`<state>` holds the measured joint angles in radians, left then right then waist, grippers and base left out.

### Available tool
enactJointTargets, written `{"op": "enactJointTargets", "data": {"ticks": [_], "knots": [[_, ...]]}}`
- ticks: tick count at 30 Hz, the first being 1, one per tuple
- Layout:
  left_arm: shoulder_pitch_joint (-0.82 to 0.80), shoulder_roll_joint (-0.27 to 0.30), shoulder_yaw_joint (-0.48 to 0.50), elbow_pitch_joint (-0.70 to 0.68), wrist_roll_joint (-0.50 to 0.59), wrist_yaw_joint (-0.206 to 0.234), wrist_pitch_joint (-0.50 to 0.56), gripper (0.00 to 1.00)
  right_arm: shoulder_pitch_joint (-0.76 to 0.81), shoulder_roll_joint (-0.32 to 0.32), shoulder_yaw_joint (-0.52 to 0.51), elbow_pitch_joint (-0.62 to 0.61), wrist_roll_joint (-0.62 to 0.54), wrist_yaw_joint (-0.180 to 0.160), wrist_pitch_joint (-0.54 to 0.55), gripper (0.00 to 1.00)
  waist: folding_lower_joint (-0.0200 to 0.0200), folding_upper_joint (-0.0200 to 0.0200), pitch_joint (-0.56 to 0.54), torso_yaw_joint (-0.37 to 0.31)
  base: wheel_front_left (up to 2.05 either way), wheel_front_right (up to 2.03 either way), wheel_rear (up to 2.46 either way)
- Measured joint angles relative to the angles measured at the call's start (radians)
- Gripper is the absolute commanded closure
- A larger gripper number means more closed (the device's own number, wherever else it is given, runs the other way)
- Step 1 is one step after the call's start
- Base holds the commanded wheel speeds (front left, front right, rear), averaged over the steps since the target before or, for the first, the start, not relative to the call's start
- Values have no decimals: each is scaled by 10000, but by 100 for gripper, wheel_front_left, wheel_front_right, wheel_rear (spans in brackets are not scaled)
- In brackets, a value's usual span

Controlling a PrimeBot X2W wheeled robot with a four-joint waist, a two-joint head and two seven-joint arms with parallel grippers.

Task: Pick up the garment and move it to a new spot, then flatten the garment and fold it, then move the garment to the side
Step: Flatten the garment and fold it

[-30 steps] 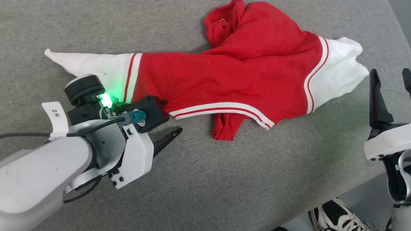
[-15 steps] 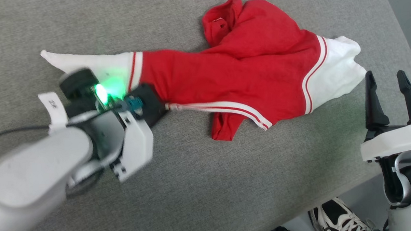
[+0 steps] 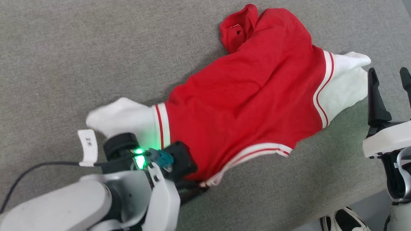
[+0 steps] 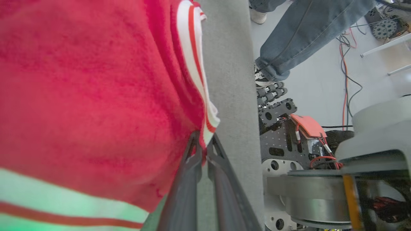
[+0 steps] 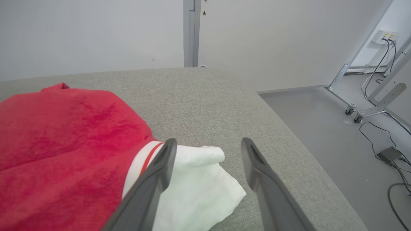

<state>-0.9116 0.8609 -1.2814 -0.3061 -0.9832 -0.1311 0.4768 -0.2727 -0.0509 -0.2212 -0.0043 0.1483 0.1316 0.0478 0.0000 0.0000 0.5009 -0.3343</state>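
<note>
White tag [image 3: 87, 147] on the cable [image 3: 39, 166], just behind the left claw [image 4: 203, 142], reads "2", then a character too small to tell.

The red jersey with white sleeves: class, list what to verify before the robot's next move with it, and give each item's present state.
1. Left gripper shut on the red jersey-style shirt's red-and-white striped hem: ok.
2. Number of cloth layers in that grip: cannot tell.
3. Right gripper open, holding nothing: ok.
4. Shirt lies flat: not ok, it is bunched and creased.
5. Shirt within the grey cloth-covered table's edges: ok.
6. Person's black-and-white shoe clear of the right gripper: ok.
</note>
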Motion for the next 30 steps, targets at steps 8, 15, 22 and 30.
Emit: {"op": "enactJointTargets", "data": {"ticks": [8, 15, 22, 30], "knots": [[188, -370, 0, -593, -1250, 0, 564, 100, -21, 0, 21, -65, -12, 0, 52, 0, 0, 0, 32, 88, 0, 0, 0], [12, -435, -13, 35, -871, 0, 257, 29, -22, -2, 29, -84, -12, 0, 98, 0, 0, 0, -8, 133, 0, 0, 0], [166, -224, 4, -178, -646, 0, 31, 0, -41, 4, -6, -257, -347, 2, 153, 0, 1, 0, -378, 466, 0, 0, 0], [-49, 790, 15, -435, 153, 2, -510, 0, 53, -29, -153, -420, -771, 0, 539, 0, 0, 0, -942, 956, 0, 0, 0]]}}
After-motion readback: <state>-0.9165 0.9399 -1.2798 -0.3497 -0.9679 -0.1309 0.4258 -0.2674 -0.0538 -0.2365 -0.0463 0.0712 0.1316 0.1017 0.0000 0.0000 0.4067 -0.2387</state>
